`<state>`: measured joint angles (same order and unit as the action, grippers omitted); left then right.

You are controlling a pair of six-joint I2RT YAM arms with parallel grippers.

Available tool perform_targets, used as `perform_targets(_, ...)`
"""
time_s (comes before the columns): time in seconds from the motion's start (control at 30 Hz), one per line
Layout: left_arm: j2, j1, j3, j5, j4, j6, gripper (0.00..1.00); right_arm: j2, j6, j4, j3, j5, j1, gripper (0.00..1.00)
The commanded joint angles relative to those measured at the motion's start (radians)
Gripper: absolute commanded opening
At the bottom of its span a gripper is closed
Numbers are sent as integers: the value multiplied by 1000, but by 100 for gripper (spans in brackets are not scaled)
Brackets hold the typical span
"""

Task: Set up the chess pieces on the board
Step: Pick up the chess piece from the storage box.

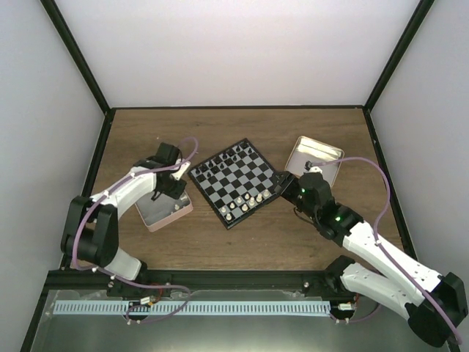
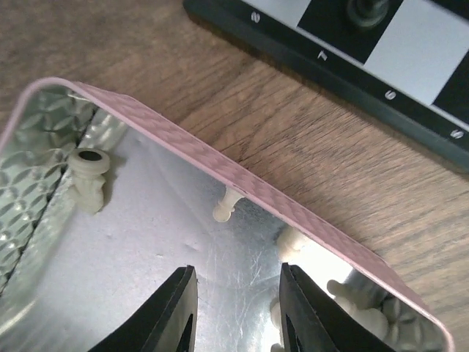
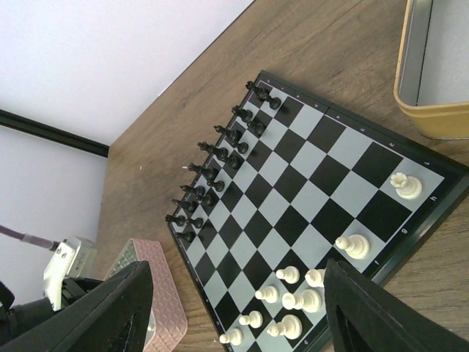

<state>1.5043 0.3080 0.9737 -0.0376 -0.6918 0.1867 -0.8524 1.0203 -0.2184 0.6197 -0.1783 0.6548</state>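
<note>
The board [image 1: 236, 180] lies turned like a diamond at mid-table. Black pieces [image 3: 212, 176] line its far-left side. Several cream-white chess pieces [image 3: 304, 299] stand on its near side, also seen from above [image 1: 245, 202]. More cream pieces [image 2: 89, 176] lie loose in the pink tin [image 2: 242, 176], some in its right corner [image 2: 366, 308]. My left gripper [image 2: 238, 271] hangs inside that tin, open, with only the shiny floor between its fingers. My right gripper [image 3: 238, 271] hovers wide open above the board's near right edge [image 1: 286, 182], holding nothing.
The pink tin [image 1: 165, 209] sits just left of the board, the left arm bent over it. A gold tin [image 1: 315, 158] lies right of the board, its wall close to the board's corner [image 3: 432, 110]. Black frame posts and white walls enclose the table.
</note>
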Motion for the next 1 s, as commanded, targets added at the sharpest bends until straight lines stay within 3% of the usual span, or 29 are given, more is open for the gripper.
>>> perform_targets(0.0,71,-1,1,-19,12,37,34,-8,-31,11,24,-1,-1,66)
perform_targets(0.27,176,-7,38,-86,66,78,31,-8,-21,15,15,-6,-1,65)
perform_targets(0.97,205,-37,19,61,147,274,28,-29,-22,18,27,-2,-1,65)
